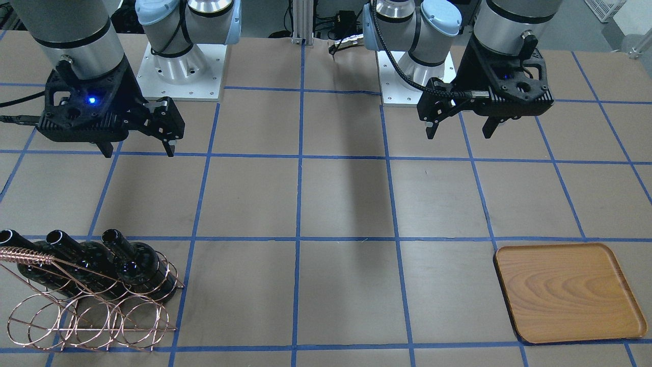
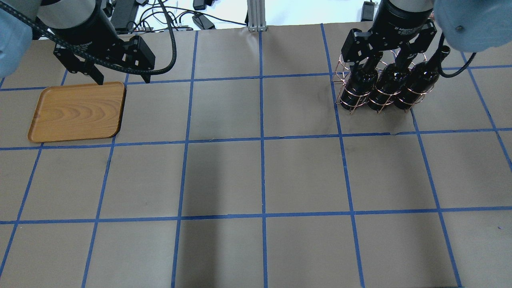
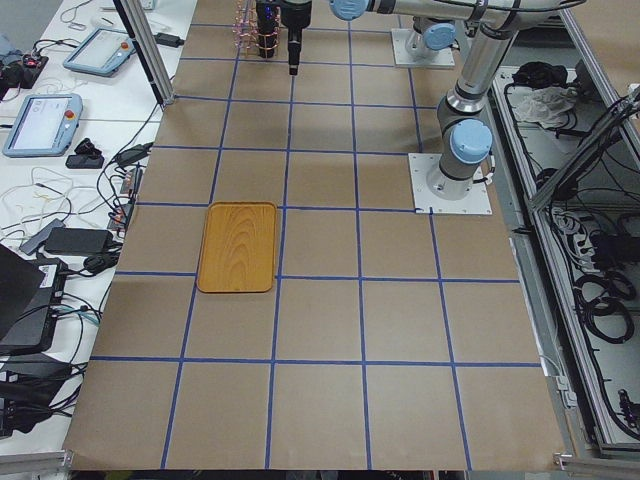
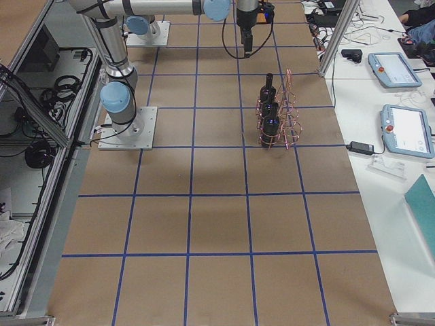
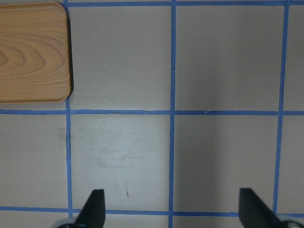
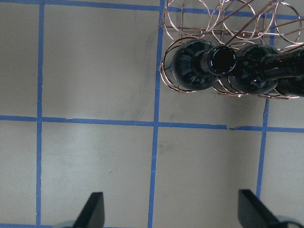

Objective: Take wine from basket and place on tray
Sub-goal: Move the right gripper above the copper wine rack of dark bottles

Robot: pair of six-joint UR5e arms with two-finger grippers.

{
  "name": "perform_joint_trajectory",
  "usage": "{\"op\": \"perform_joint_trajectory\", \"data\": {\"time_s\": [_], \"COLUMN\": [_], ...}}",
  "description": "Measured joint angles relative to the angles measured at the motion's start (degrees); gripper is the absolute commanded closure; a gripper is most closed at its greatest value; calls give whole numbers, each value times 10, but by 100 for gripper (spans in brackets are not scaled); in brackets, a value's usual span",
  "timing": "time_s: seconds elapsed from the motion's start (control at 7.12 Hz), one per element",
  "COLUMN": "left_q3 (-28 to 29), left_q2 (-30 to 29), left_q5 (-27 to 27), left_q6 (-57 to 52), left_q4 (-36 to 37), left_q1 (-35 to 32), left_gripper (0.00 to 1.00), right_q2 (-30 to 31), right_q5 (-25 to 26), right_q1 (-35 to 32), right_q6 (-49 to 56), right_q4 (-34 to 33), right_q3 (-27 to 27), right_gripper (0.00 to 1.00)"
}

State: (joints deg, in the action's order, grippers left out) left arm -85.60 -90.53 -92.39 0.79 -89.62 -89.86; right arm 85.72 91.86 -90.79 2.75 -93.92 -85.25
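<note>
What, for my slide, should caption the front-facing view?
Left hand and right hand open; three wine bottles in the basket; tray bare.

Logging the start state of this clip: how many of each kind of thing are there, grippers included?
Wine bottles: 3
Basket: 1
Tray: 1
Grippers: 2, left gripper and right gripper
Total: 7
</note>
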Motion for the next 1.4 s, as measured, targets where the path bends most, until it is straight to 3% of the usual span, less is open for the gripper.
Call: {"op": "perform_joint_trajectory", "data": {"time_s": [1.12, 1.4], "left_q3": [1, 0], "left_q2": [19, 19], "left_q5": [25, 25], "left_q6": [-2, -2], "left_q4": [-9, -9], "left_q1": [-31, -31], "left_gripper": [0, 0], "right_q2": [16, 15], "right_q5": [0, -7], "right_q1": [10, 35], "right_q6": [2, 59], "right_q4": [3, -4], "right_q3": [1, 1], "right_gripper": [0, 0]}}
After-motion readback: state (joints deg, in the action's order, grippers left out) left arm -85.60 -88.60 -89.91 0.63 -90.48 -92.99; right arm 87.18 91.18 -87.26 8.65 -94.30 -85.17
